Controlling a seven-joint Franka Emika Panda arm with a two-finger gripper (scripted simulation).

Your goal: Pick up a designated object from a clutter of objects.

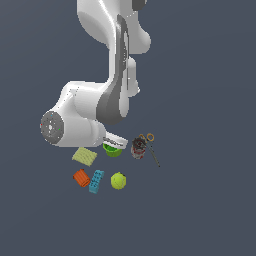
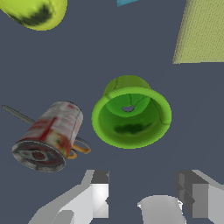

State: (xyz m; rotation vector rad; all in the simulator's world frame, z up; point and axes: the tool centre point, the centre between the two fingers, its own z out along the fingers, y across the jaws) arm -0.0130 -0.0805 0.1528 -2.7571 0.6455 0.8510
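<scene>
The pincer [image 2: 146, 192] hangs with fingers apart and empty, poised just above the green cup [image 2: 131, 116] to straddle it; the cup sits mouth-up on the surface, dark can [image 2: 48, 135] standing close beside, flat pad [image 2: 203, 30] further off

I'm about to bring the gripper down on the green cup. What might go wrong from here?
The can stands upright close beside the green cup, over the scissors; a finger descending on that side might strike it. The cup is wide, so the open gripper may barely span its rim and push it away.
</scene>
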